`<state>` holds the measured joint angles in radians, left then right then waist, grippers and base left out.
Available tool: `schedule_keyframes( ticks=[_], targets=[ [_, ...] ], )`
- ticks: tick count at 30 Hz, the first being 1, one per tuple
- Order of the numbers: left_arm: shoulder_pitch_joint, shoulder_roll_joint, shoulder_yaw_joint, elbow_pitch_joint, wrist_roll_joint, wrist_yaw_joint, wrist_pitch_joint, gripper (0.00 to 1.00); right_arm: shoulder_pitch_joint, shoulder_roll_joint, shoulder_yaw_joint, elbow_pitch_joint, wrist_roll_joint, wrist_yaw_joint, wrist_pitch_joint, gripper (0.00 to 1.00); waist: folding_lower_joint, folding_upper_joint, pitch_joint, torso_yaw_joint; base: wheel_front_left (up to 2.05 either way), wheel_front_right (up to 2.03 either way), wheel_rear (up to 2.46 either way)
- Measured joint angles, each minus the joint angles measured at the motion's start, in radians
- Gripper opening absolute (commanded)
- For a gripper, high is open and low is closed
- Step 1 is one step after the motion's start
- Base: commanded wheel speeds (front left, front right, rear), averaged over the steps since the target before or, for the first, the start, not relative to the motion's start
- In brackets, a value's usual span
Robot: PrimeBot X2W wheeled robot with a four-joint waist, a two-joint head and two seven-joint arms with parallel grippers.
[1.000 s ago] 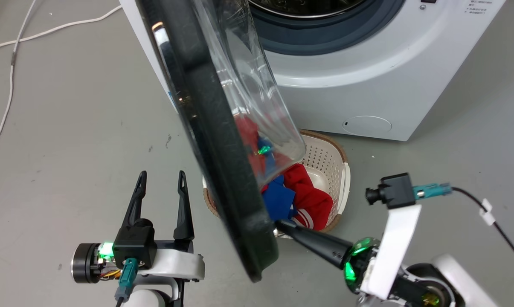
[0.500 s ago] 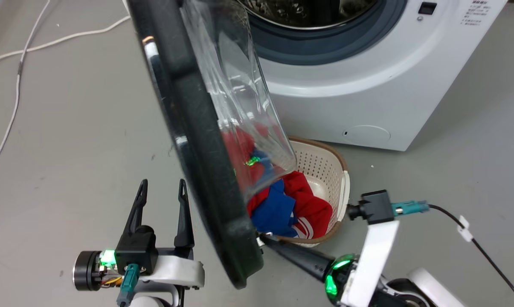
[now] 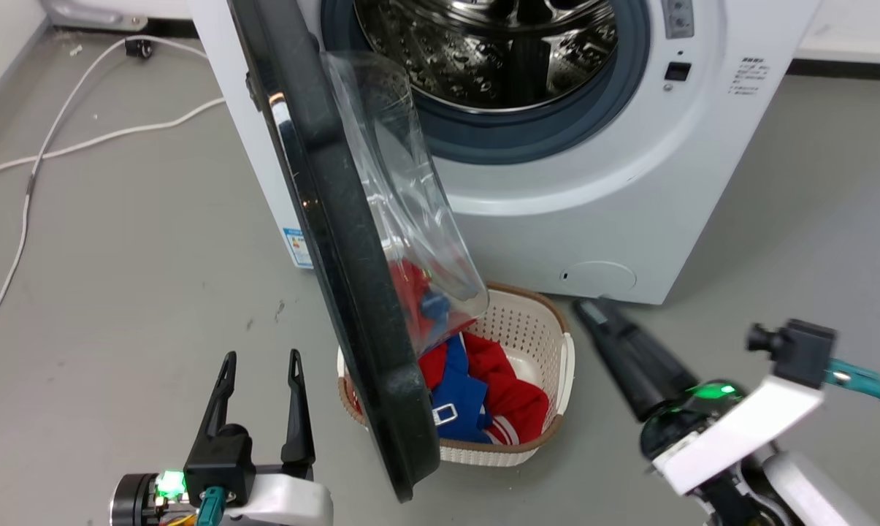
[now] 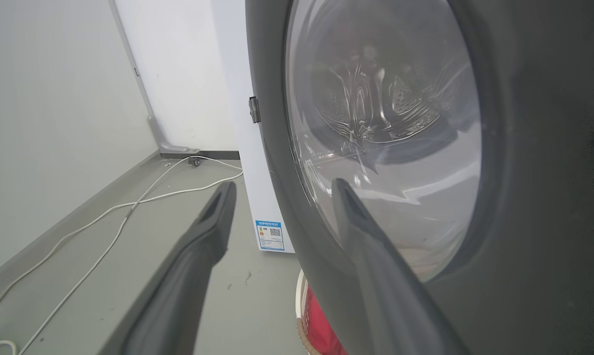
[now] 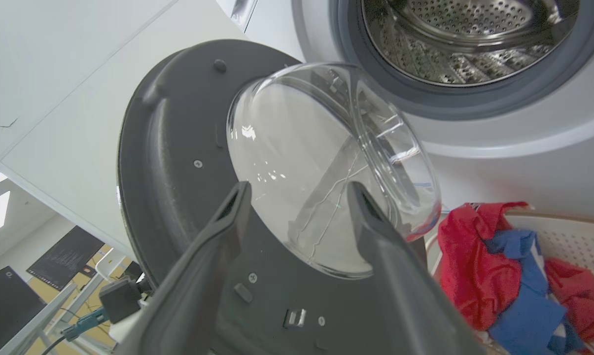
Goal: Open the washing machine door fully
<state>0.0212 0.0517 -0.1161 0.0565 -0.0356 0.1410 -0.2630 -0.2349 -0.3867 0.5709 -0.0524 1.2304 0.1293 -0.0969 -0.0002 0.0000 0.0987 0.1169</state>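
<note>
The head view looked steeply down on the washing machine door [image 3: 337,277], seen edge-on. The left wrist view faced its outer side at close range. The right wrist view looked up at its inner side. Head and right wrist views shared the drum [image 3: 483,51] and basket [image 3: 527,321].

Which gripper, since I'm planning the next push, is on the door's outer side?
The left gripper, open, beside the glossy outer face of the washing machine door. The right gripper, also open, is on the inner side, facing the glass bowl.
</note>
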Motion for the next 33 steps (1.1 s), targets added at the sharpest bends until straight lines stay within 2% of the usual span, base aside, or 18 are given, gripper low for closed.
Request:
schedule_keyframes(
  ticks=[3, 6, 8, 11, 13, 15, 19, 25, 33],
  targets=[
    [0.016, 0.001, 0.007, -0.002, 0.005, -0.001, 0.0, 1.0, 0.001, -0.003, -0.048, 0.052, -0.104, 0.0, -0.135, 1.0, 0.0001, 0.0, -0.023, -0.009, 0.0, 0.0, 0.0],
    [0.029, 0.001, 0.016, -0.008, 0.007, -0.002, 0.0, 1.0, 0.009, 0.009, -0.152, 0.095, -0.288, 0.0, -0.163, 1.0, 0.0001, 0.0, -0.039, -0.019, 0.0, 0.0, 0.0],
    [0.038, 0.002, 0.019, -0.013, 0.009, -0.002, 0.0, 1.0, 0.024, 0.073, -0.287, 0.077, -0.421, 0.0, -0.167, 1.0, 0.0001, 0.0, -0.046, -0.027, 0.0, 0.0, 0.0],
    [0.043, 0.002, 0.023, -0.017, 0.013, -0.002, 0.0, 1.0, 0.076, 0.158, -0.42, 0.025, -0.625, 0.0, -0.166, 1.0, 0.0, 0.0, -0.054, -0.034, 0.0, 0.0, 0.0],
    [0.049, 0.001, 0.024, -0.017, 0.014, -0.002, 0.0, 1.0, 0.116, 0.222, -0.487, 0.001, -0.68, 0.0, -0.166, 1.0, 0.0, 0.0, -0.06, -0.037, 0.0, 0.0, 0.0],
    [0.052, 0.001, 0.027, -0.017, 0.014, -0.005, 0.0, 1.0, 0.14, 0.232, -0.514, -0.031, -0.784, 0.0, -0.166, 1.0, 0.0001, 0.0, -0.065, -0.04, 0.0, 0.0, 0.0],
    [0.059, 0.001, 0.032, -0.018, 0.014, -0.005, 0.0, 1.0, 0.191, 0.262, -0.558, -0.066, -0.919, 0.001, -0.166, 1.0, 0.0001, 0.0, -0.076, -0.047, 0.0, 0.0, 0.0],
    [0.074, 0.001, 0.038, -0.019, 0.015, -0.006, 0.0, 1.0, 0.272, 0.297, -0.611, -0.062, -1.052, 0.001, -0.166, 1.0, 0.0001, 0.0, -0.091, -0.053, 0.0, 0.0, 0.0],
    [0.082, 0.001, 0.04, -0.021, 0.015, -0.009, 0.0, 1.0, 0.363, 0.328, -0.638, -0.035, -1.102, 0.001, -0.166, 1.0, 0.0001, 0.0, -0.103, -0.056, 0.0, 0.0, 0.0]
  ],
)
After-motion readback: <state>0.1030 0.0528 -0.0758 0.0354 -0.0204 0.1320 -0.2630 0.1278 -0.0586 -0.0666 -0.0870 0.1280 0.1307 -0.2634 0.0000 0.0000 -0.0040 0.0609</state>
